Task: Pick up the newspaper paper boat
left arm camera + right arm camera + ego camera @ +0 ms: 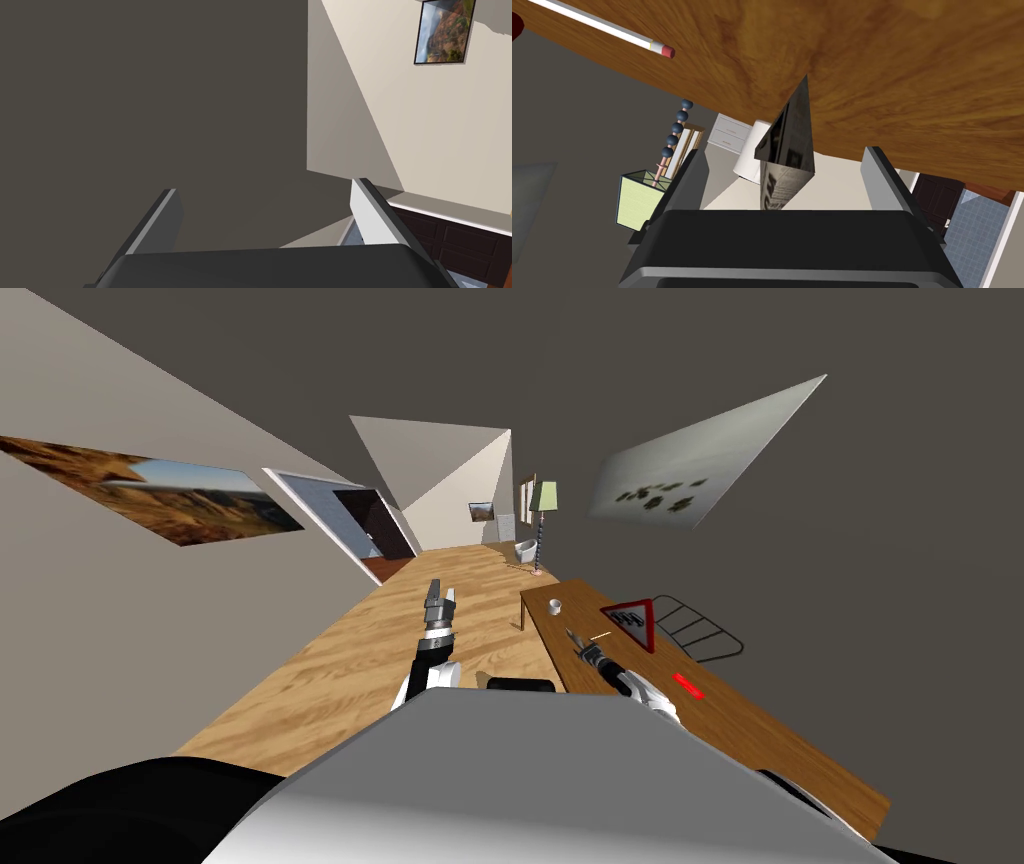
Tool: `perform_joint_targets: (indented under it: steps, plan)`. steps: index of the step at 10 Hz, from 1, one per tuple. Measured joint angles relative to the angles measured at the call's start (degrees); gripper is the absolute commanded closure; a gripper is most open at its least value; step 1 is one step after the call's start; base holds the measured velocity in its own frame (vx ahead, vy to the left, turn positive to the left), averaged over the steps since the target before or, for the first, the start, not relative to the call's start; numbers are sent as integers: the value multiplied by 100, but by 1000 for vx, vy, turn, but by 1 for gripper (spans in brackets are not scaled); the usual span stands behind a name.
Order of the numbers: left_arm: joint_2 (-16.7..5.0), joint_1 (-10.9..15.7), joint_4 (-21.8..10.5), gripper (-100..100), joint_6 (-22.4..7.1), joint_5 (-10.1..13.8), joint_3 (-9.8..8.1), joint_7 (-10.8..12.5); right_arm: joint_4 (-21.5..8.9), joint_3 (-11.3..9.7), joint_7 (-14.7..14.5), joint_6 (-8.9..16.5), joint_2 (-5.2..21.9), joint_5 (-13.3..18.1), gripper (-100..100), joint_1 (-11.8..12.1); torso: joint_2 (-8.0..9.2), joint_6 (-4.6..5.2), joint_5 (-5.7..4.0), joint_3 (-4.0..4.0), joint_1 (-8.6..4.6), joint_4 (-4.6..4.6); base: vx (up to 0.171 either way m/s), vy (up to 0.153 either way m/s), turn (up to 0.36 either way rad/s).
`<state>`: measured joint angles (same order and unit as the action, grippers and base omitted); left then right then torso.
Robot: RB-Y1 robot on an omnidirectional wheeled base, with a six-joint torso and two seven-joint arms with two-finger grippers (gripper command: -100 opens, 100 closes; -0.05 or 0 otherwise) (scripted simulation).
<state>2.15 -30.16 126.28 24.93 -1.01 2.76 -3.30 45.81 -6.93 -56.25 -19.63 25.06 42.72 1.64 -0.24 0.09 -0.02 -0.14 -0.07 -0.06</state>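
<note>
The paper boat, folded from newspaper print and dark on one face, stands between the fingers of my right gripper, pointing away from the hand toward the wooden table top. Both fingers stand wide of its sides with a gap on each, so this gripper is open. In the head view my right gripper hangs over the far left part of the table. My left gripper is held out over the wooden floor, left of the table, and it is open and empty.
On the table lie a white pencil with a red eraser, a small white cup, a red triangular sign and a red strip. A floor lamp with a green shade stands beyond the table's far end.
</note>
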Motion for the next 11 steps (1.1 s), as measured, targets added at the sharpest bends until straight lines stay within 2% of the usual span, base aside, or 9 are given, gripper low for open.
perform_joint_targets:
  steps: [1,2,3,4,5,9,10,11]
  plan:
    - [0,-1,0,0,0,0,-1,0,206,-80,83,82,-18,87,-100,89,3,4,0,2,-1,0,55,-53,-262]
    - [0,-1,0,0,0,0,-1,0,282,-114,91,169,-155,214,-100,68,-5,4,-1,-2,-3,-1,49,-44,-79]
    - [0,0,0,0,0,0,0,0,442,-189,153,253,-155,279,-100,111,-4,1,0,-2,-3,-1,49,-47,-117]
    - [0,-1,0,0,0,0,-1,0,723,-326,292,397,-154,381,-100,193,-4,3,-1,-2,-3,-1,23,-18,-26]
    - [0,0,0,0,0,0,0,0,758,-343,327,434,-155,394,100,201,4,0,1,2,5,0,0,0,0]
    - [0,0,0,0,0,0,0,0,751,-338,329,435,-155,390,100,202,15,-3,2,10,12,5,0,0,0]
    - [0,0,0,0,0,0,0,0,751,-339,327,436,-154,391,0,202,16,-2,2,10,12,5,0,0,0]
    - [0,0,0,0,0,0,0,0,751,-339,327,436,-154,391,100,202,16,-2,2,10,12,5,-32,22,99]
